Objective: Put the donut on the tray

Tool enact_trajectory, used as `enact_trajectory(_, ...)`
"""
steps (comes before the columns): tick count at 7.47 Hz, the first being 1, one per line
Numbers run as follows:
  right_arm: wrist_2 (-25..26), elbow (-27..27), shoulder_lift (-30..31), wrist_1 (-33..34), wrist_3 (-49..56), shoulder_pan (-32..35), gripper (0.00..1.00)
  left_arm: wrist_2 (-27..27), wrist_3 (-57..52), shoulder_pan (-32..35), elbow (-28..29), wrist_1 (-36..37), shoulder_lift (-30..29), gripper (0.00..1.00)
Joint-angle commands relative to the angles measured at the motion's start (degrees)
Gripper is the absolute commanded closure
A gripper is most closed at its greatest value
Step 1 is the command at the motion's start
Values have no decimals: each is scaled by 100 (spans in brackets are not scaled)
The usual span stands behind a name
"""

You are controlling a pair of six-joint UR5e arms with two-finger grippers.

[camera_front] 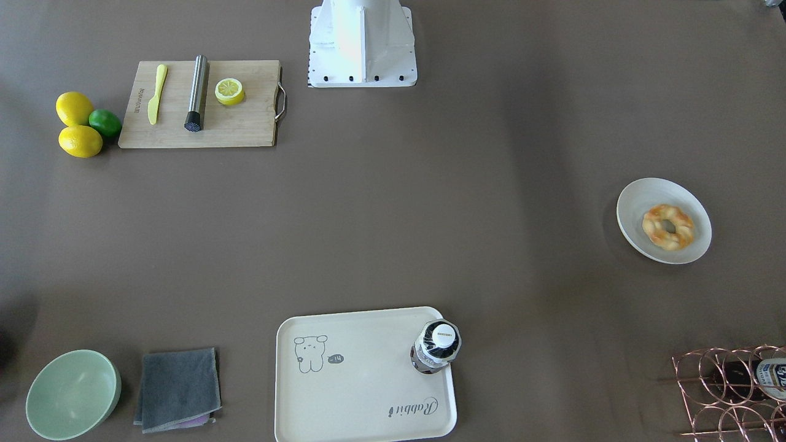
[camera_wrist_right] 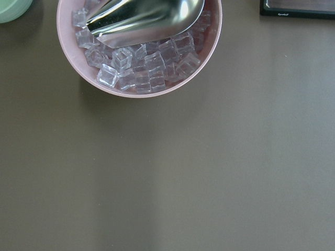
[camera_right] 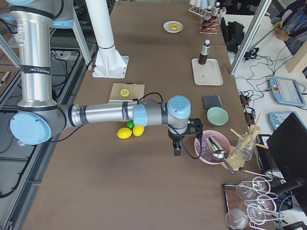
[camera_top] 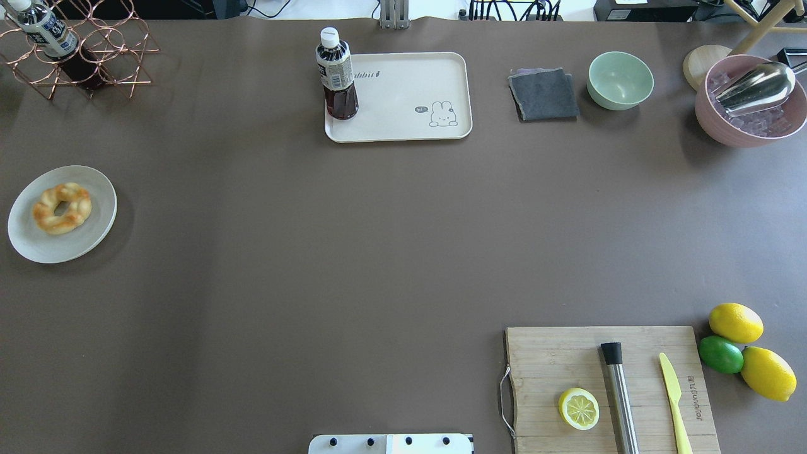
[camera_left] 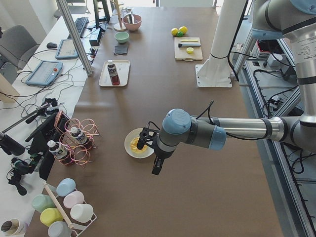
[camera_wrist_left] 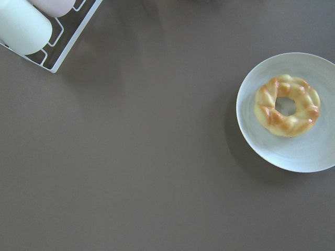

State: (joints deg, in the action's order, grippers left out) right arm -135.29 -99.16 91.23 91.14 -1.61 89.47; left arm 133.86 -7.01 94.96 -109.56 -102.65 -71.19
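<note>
The donut [camera_front: 668, 226], a braided golden ring, lies on a round white plate [camera_front: 638, 196] at the table's left end; it also shows in the overhead view [camera_top: 62, 208] and the left wrist view [camera_wrist_left: 287, 105]. The cream rabbit tray [camera_front: 362, 380] [camera_top: 403, 101] lies at the far middle edge with a dark drink bottle [camera_top: 337, 75] standing on its corner. My left gripper [camera_left: 156, 167] hangs above the table beside the plate, and it is open. My right gripper [camera_right: 177, 148] hangs near the pink ice bowl [camera_right: 211, 146]; it is also open.
A wooden cutting board [camera_top: 605, 384] holds a lemon half [camera_top: 579, 408], a steel muddler and a yellow knife, with two lemons and a lime [camera_top: 720, 354] beside it. A grey cloth [camera_top: 543, 94], a green bowl [camera_top: 620, 80] and a copper wire rack [camera_top: 82, 57] line the far edge.
</note>
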Motion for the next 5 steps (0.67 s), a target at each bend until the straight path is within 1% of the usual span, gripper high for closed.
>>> enact_trajectory(1, 3, -6, 0, 0, -6, -9, 0, -18, 15, -21, 22, 8, -9, 2)
enact_trajectory(2, -6, -6, 0, 0, -15, -9, 0, -18, 76, -22, 31, 17, 0, 4)
enact_trajectory(3, 3, -6, -9, 0, -6, -9, 0, -9, 85, -22, 161, 35, -26, 13)
enact_trajectory(5, -15, -6, -9, -9, 3, -9, 0, -9, 33, -4, 145, 26, -26, 13)
